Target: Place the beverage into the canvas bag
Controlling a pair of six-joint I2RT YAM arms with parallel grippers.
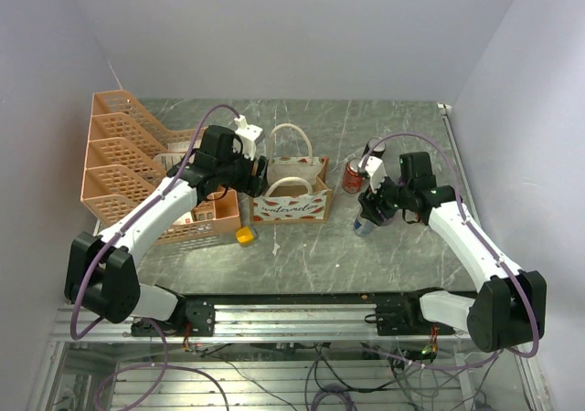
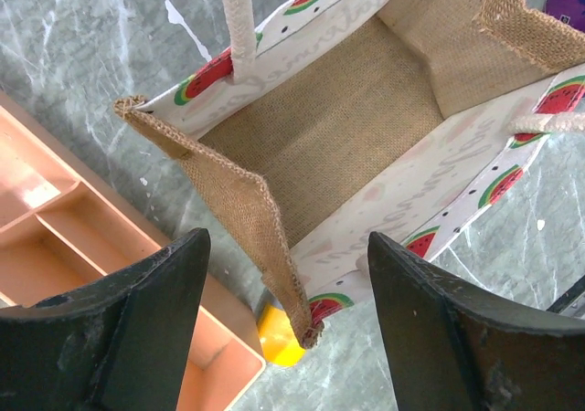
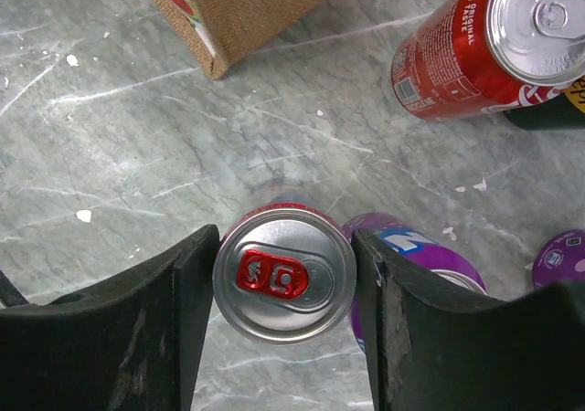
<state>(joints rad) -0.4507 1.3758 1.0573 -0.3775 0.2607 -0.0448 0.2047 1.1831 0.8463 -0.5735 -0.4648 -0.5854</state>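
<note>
The canvas bag (image 1: pixel 291 198) stands open mid-table, tan with a white panel of watermelon slices and two white loop handles. Its empty burlap inside fills the left wrist view (image 2: pixel 329 128). My left gripper (image 2: pixel 288 324) is open, hovering over the bag's left end with one side wall between its fingers; in the top view it (image 1: pixel 249 169) sits at the bag's left rim. My right gripper (image 3: pixel 284 283) is closing on an upright beverage can with a silver top and red tab (image 3: pixel 284 272), right of the bag (image 1: pixel 366 221).
An orange mesh tray rack (image 1: pixel 137 169) stands left of the bag. A small yellow object (image 1: pixel 245 236) lies by the bag's front left corner. A red cola can (image 3: pixel 494 46) and purple cans (image 3: pixel 411 247) stand close around the can at my right gripper.
</note>
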